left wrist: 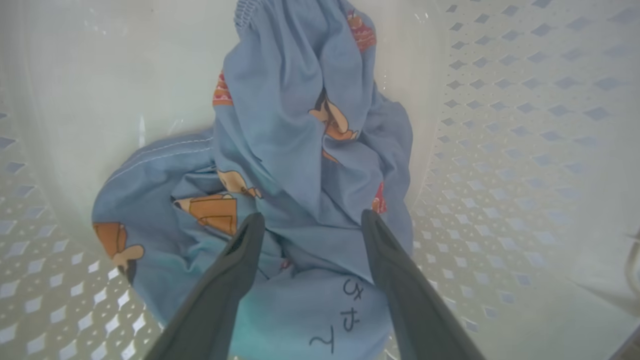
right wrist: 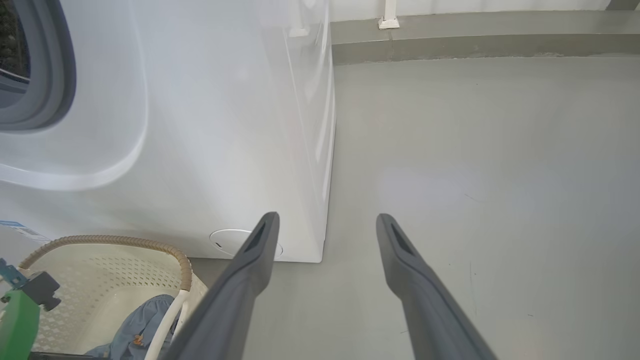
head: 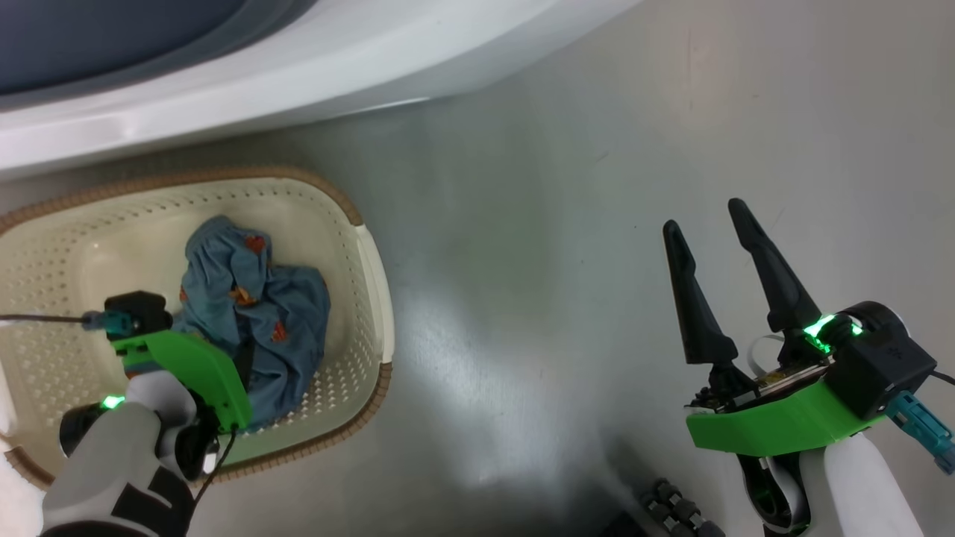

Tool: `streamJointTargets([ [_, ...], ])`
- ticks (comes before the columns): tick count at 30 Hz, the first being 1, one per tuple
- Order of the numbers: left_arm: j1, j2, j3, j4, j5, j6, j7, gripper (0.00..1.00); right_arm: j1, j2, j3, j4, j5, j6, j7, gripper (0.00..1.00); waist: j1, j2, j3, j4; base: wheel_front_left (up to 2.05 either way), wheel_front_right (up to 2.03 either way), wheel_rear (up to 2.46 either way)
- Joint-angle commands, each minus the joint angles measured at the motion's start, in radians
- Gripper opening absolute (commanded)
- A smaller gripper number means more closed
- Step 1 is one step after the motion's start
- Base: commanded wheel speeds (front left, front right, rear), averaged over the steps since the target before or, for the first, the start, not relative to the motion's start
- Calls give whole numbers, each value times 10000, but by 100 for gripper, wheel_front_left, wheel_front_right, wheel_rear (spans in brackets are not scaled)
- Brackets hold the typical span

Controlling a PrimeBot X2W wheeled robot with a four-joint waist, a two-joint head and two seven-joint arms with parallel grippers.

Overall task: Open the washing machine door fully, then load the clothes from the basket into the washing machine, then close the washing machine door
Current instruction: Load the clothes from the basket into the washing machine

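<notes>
Grey glossy floor (head: 567,246) lies under both my arms. Nearest to me, on the right, the right end effector (head: 705,214) hovers above bare floor. It is released, and its two dark fingers (head: 694,298) stand apart with nothing between them.

On the left, the left end effector (left wrist: 311,216) points down into the basket (head: 377,283). It is released too, with its fingers (left wrist: 225,290) wide apart and their tips at the clothes (left wrist: 300,125), one on each side of a fold. I cannot tell if the tips touch the fabric.

The clothes, light blue with orange and brown cartoon prints, lie as a crumpled bundle on the basket bottom. The basket is cream-white with perforated walls and a brown woven-look rim. It stands on the floor just in front of the washing machine (head: 313,82).

Farther away, the right wrist view shows the white front of the machine. I see its grey rubber gasket (right wrist: 57,75) around the opening, a blue label (right wrist: 17,231) low at the corner, and a round cap (right wrist: 227,240) near the bottom edge. Behind it, a grey skirting (right wrist: 475,42) runs along the wall.
</notes>
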Motion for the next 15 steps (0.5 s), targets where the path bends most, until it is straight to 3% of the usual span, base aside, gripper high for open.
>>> streamJointTargets([
  [1, -62, 284, 28, 103, -159, -24, -198, 100, 195, 7, 116, -323, -204, 27, -48, 100, 0, 0, 233, 40, 0, 0, 0],
  [15, -1051, 334, -971, 819, -727, -24, -575, 100, 229, 7, 60, -588, -347, 27, -48, 100, 0, 0, 886, 93, 0, 0, 0],
])
